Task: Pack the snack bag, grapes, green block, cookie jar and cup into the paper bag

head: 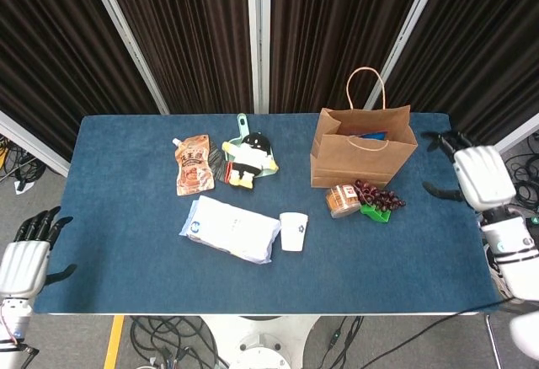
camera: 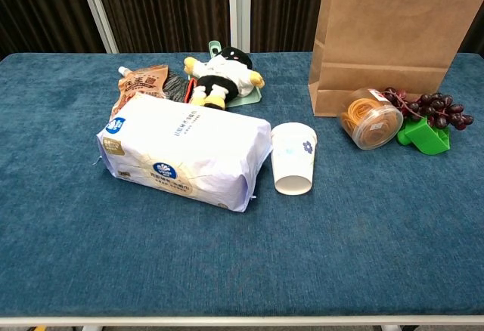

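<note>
The paper bag (head: 364,152) stands upright at the far right of the tabletop (head: 126,243), mouth up and its long side running left to right, with a blue edge of the snack bag (head: 375,136) just showing inside; being light and tall, it is the likeliest thing to tip or slide if a loaded hand catches its rim or handle. The right hand (head: 482,175) hovers beside the bag's right side, fingers spread and holding nothing, while the left hand (head: 24,261) hangs off the near left corner, also empty and spread. The cookie jar (camera: 370,118) lies on its side against the bag's front, axis pointing toward the camera, so it may roll when touched. The cup (camera: 293,158) lies tipped near the middle, mouth away from the near edge. The grapes (camera: 427,109) are draped over the green block (camera: 425,134); lifting either could drag or spill the other.
</note>
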`<state>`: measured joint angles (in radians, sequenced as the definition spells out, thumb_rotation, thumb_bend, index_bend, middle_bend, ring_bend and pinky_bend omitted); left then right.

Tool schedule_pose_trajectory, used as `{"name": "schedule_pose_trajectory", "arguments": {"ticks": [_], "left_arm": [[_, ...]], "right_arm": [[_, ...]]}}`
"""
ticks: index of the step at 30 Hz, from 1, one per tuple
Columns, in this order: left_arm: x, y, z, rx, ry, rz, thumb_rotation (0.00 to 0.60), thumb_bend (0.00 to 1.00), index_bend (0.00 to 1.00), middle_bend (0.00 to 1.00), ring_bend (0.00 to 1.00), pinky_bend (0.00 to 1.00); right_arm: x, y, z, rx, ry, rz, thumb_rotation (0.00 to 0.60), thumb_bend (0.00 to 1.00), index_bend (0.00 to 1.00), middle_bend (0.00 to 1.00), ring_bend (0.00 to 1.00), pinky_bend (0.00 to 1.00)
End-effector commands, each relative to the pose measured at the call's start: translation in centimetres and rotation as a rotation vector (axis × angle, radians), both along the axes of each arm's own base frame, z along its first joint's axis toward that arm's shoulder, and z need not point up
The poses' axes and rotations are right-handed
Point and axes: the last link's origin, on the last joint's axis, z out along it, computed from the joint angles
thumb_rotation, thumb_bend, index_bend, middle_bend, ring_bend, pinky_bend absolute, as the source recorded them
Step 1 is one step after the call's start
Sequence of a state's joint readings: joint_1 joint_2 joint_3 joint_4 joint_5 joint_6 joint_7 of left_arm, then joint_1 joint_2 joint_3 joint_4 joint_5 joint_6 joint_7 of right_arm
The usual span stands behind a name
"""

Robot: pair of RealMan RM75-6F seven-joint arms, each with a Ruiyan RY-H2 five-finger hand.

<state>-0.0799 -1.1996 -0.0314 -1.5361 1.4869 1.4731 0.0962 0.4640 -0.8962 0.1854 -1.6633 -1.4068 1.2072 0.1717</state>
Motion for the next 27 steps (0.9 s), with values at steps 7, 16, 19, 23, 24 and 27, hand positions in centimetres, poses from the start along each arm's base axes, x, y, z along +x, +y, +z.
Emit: {"name": "schedule_pose_trajectory", "arguments": {"ticks": [7, 16, 19, 23, 24, 27], "left_arm": [[0.4, 0.0, -0.1, -0.007, 0.001, -0.014, 0.600, 0.00, 0.25, 0.18, 0.11, 0.15], [0.0, -0.6, 0.0, -0.010, -0.001, 0.013, 0.600, 0.00, 0.25, 0.18, 0.11, 0.15], [-0.1, -0.7, 0.0, -0.010, -0.002, 0.015, 0.600, 0.00, 0.25, 0.18, 0.11, 0.15], [-0.1, -0.7, -0.2, -0.015, -0.003, 0.016, 0.600, 0.00, 0.25, 0.18, 0.11, 0.15], [-0.2, -0.7, -0.3, -0.016, -0.003, 0.016, 0.600, 0.00, 0.25, 0.18, 0.11, 0.15], [-0.2, -0.7, -0.3, -0.020, -0.002, 0.016, 0.600, 0.00, 0.25, 0.18, 0.11, 0.15]], "right_arm": [[-6.3, 3.3, -4.1, 0.174, 0.120, -0.166, 0.600, 0.05, 0.23, 0.34, 0.21, 0.38], [-8.3, -0.2, -9.0, 0.225, 0.204, -0.240, 0.600, 0.05, 0.08, 0.21, 0.06, 0.28], [-8.6, -0.9, -10.4, 0.230, 0.211, -0.245, 0.600, 0.05, 0.08, 0.20, 0.06, 0.28], [-9.0, -1.4, -12.2, 0.257, 0.188, -0.262, 0.600, 0.05, 0.08, 0.20, 0.06, 0.28], [-9.2, -1.5, -12.6, 0.265, 0.182, -0.267, 0.600, 0.05, 0.08, 0.20, 0.06, 0.28], [-9.4, -2.0, -13.6, 0.283, 0.169, -0.278, 0.600, 0.07, 0.08, 0.20, 0.06, 0.28]]}}
